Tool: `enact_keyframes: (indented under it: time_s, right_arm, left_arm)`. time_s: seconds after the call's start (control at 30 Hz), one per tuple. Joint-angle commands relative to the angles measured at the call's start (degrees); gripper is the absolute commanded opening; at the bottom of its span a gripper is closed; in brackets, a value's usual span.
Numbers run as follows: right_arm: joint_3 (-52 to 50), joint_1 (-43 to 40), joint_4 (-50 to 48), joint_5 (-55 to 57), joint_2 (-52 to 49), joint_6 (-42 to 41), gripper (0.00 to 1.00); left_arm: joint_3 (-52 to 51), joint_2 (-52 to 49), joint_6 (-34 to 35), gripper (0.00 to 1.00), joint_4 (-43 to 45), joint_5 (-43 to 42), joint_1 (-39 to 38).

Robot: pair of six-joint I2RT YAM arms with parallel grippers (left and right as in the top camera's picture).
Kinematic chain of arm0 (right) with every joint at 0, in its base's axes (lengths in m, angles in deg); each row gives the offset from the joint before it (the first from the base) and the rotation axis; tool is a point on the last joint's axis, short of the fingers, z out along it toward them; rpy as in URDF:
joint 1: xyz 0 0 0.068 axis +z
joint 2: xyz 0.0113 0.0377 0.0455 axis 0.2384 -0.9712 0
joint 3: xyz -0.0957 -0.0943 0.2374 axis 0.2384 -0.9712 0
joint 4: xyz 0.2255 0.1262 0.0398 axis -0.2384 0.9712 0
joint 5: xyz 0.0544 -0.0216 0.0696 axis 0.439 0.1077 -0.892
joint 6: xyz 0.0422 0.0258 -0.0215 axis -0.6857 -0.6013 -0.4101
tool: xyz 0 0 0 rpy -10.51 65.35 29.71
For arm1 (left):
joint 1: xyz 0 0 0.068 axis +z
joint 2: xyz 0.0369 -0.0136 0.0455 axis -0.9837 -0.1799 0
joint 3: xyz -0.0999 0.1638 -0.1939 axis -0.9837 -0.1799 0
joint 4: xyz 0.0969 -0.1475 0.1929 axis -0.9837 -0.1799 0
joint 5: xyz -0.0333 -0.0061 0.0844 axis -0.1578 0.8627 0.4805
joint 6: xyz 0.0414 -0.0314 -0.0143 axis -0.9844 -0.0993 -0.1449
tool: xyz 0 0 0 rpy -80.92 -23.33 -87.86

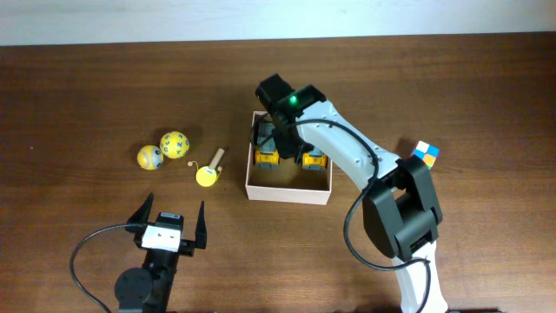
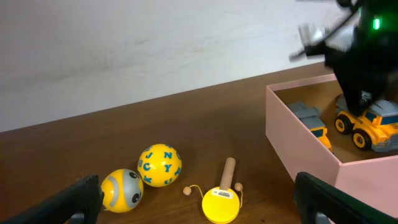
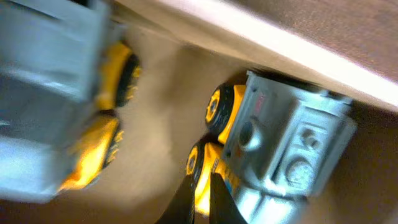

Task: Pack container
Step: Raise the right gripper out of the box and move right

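Two claws: the right claw (image 3: 202, 182) is shut and empty inside the container (image 1: 288, 192) on the table (image 1: 87, 96), the left claw (image 1: 170, 216) is wide open, and the light, stiff box looks best grabbed by one wall.

Worktop (image 1: 87, 96) viewed whole from directly above, container (image 1: 288, 194) seen low and sidelong from left wrist, its inside filmed close from right wrist, shared by all.
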Motion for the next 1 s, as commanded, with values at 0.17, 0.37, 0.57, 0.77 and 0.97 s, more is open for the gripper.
enact_keyframes:
  time_s: [0.17, 0.37, 0.57, 0.77, 0.97]
  right_arm:
    - [19.1, 0.1, 12.7, -2.2, 2.3, 0.1, 0.12]
    - [30.7, -4.7, 25.2, -2.0, 2.7, -6.1, 0.37]
    - [34.6, -15.5, 32.7, -2.1, 3.7, -5.8, 0.69]
    - [34.5, -24.5, 32.7, -2.9, 8.0, -3.7, 0.7]
    - [28.4, -31.5, 32.7, -2.8, 18.3, -2.5, 0.76]
  left_arm:
    - [-0.4, 0.3, -0.7, 0.99, 0.1, 0.2, 0.2]
    - [-0.4, 0.3, -0.7, 0.99, 0.1, 0.2, 0.2]
    - [-0.4, 0.3, -0.7, 0.99, 0.1, 0.2, 0.2]
    - [-0.4, 0.3, -0.7, 0.99, 0.1, 0.2, 0.2]
    - [-0.4, 0.3, -0.7, 0.99, 0.1, 0.2, 0.2]
